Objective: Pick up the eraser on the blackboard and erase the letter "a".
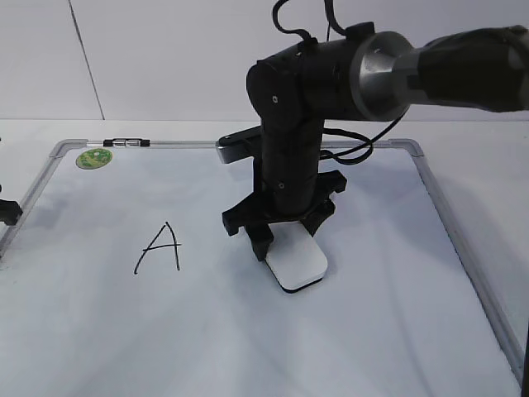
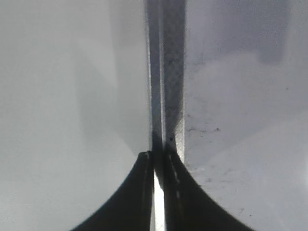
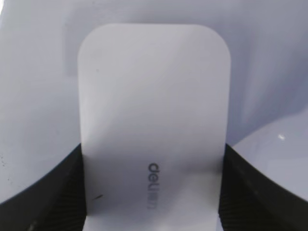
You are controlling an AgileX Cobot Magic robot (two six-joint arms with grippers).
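The white eraser (image 1: pixel 299 263) lies flat on the blackboard (image 1: pixel 372 322), right of its middle. My right gripper (image 1: pixel 285 240) comes down from above and is shut on the eraser's far end, one finger on each long side. In the right wrist view the eraser (image 3: pixel 154 110) fills the space between the jaws (image 3: pixel 153 161), with its grey lettering facing up. The lowercase letter "a" does not show; only an angular capital "A" (image 1: pixel 161 246) is seen at the left. My left gripper (image 1: pixel 7 212) sits at the board's left edge, shut on the metal frame (image 2: pixel 168 72).
A round green sticker (image 1: pixel 93 158) is at the board's far left corner. A small dark clip-like piece (image 1: pixel 132 142) lies on the far frame. The right arm's bulk (image 1: pixel 289 124) hides the board's middle behind the eraser.
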